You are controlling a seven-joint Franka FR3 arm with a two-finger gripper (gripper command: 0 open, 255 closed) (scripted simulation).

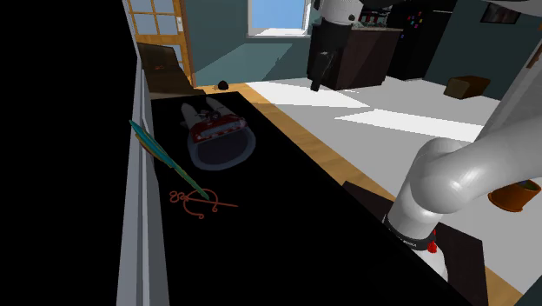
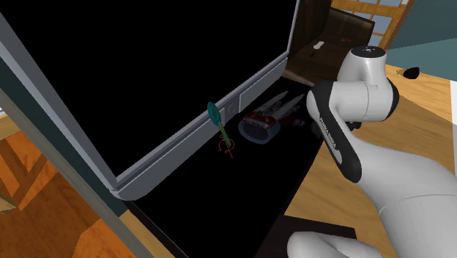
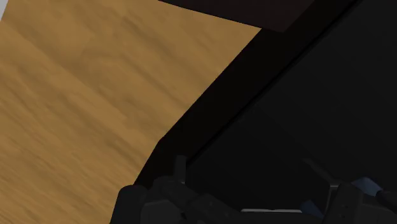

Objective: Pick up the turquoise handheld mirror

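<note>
The turquoise handheld mirror (image 1: 163,155) is long and thin. It lies slanted on the black work surface (image 1: 287,226), its upper end against the grey ledge (image 1: 130,209) at the shoulder view's left. From the second exterior view the mirror (image 2: 214,117) leans on that same grey ledge. My gripper (image 1: 320,80) hangs high above the surface's far right side, well away from the mirror. In the wrist view the gripper (image 3: 261,191) is open, its two black fingers (image 3: 156,197) apart with nothing between them, over the surface's edge and the wooden tabletop (image 3: 76,102).
A red wire loop (image 1: 200,202) lies just in front of the mirror's lower end. A dark oval dish holding a red and white object (image 1: 219,135) sits beyond it. An orange pot (image 1: 514,195) and a brown box (image 1: 467,85) stand on the floor to the right.
</note>
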